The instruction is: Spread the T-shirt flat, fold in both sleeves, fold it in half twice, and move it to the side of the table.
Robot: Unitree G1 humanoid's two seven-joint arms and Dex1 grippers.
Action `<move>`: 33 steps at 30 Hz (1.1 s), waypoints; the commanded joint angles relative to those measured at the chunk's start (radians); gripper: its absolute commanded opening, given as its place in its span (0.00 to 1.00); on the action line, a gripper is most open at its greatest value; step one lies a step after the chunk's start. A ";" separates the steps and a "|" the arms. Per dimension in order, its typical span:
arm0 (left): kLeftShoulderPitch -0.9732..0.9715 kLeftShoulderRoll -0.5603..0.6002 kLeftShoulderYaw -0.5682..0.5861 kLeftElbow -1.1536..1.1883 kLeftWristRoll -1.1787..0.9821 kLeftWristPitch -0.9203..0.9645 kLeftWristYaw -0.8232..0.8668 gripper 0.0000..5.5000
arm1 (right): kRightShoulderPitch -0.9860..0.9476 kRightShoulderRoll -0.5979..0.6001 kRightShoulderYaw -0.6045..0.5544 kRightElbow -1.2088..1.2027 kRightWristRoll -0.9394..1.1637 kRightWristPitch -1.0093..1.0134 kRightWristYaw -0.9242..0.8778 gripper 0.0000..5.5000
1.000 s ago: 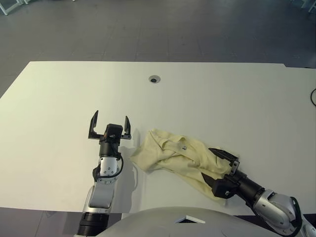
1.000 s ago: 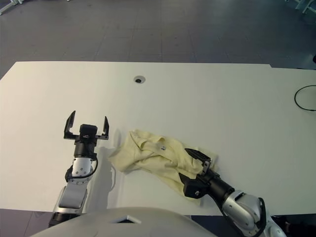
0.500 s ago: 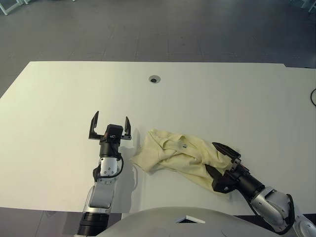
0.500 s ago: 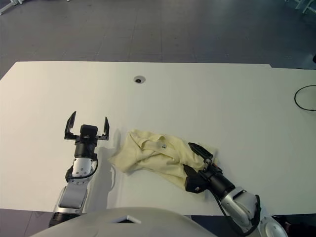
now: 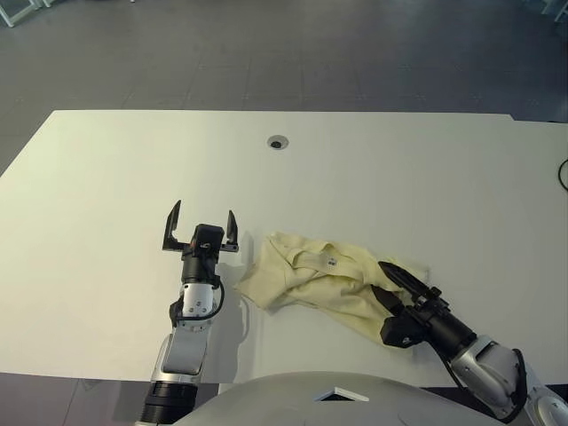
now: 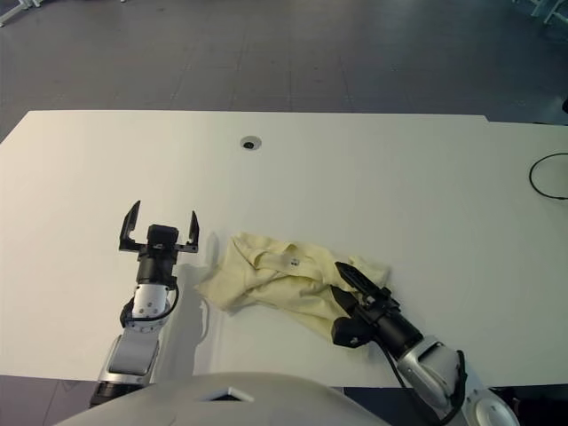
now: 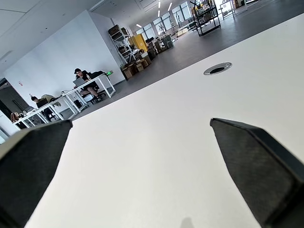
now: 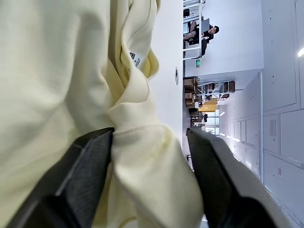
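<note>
Left eye view: crumpled soft pale-yellow T-shirt (image 5: 311,280) on smooth white table (image 5: 106,177), robot-side of round cable hole (image 5: 279,142); R black gripper (image 5: 380,277) now clamped on its hem, was splayed; L black gripper (image 5: 204,209) agape, robot-side & left of hole.

Both head eyes look forward and down on the shirt (image 5: 306,282) from high above it (sharing nearly the whole table (image 5: 399,177)), the right wrist camera sits right against the shirt, and the left wrist camera, beside the shirt, faces low across the table toward the hole (image 7: 217,69) beyond it.
</note>
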 commanded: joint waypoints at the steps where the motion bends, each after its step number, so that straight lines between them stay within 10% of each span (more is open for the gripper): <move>1: -0.003 0.000 -0.003 0.005 0.006 0.000 -0.005 0.98 | -0.014 -0.008 0.014 0.021 -0.021 -0.009 -0.008 0.40; 15: -0.016 -0.007 -0.026 0.018 0.007 -0.005 -0.010 0.98 | -0.087 0.024 0.096 0.065 -0.051 0.029 -0.004 0.00; 26: -0.173 -0.106 -0.077 -0.070 -0.234 -0.108 -0.129 0.98 | -0.064 0.071 0.064 -0.006 0.117 0.091 0.016 0.00; 33: -0.418 0.041 -0.028 -0.006 -0.347 -0.183 -0.370 0.98 | -0.048 0.109 0.050 -0.083 0.379 0.165 0.110 0.00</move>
